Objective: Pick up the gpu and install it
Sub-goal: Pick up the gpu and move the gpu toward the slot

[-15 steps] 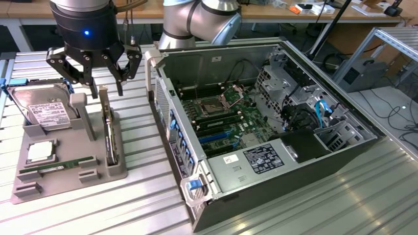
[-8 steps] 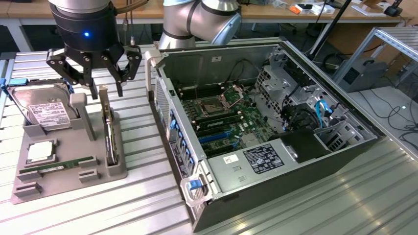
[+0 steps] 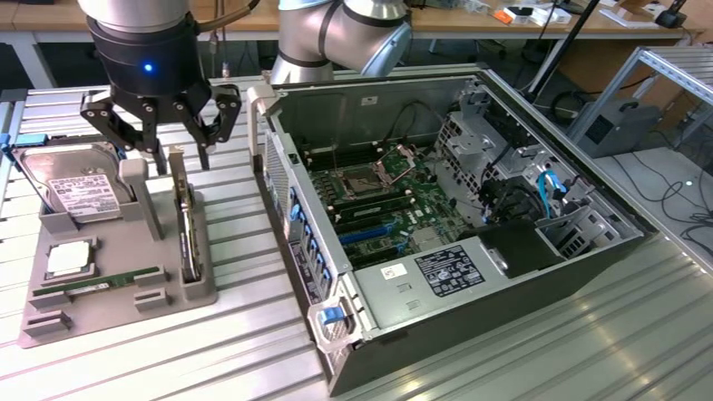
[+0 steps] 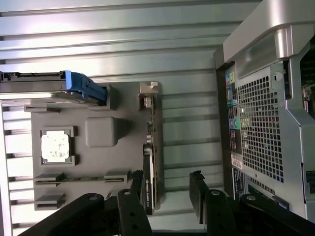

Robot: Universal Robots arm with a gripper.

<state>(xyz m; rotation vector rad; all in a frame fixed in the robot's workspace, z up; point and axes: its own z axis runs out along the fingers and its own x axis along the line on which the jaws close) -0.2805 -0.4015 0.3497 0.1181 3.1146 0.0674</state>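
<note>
Step in hand is the pick, approach phase, with nothing grasped yet. Nearest me, on the exterior view's left, the grey fixture tray (image 3: pixel 112 322) sits on the ribbed table (image 3: pixel 502 351). Its near end holds the green memory stick (image 3: pixel 95 284) standing on its long edge, with the CPU (image 3: pixel 67 259) just behind. The gpu (image 3: pixel 189 238) stands on edge in the slot along the tray's right side, upright and running near to far, with nothing touching it. Farther back on the tray the hard drive (image 3: pixel 73 188) is propped in its cradle. The gripper (image 3: pixel 189 160) hangs above the tray over the card's line, claw spread wide, holding nothing, tips above the card and not in contact. How far along the card it stands I can't pin down. From the wrist view the card runs between the two fingers (image 4: pixel 134 189), close to one and well off the other, so it isn't centred. On the exterior view's right the open computer case (image 3: pixel 334 334) lies on its side with the motherboard (image 3: pixel 385 209) exposed and no card seated that I can see. My read is that the task is barely begun and the install is all ahead. A pick from here would call for a sideways shift to centre the card in the jaws, then a straight descent and a pinch on the thin faces without tipping it in the slot. The risk is that an off-centre close shoves the card against the slot wall, and the thin edge gives little to hold.
</note>
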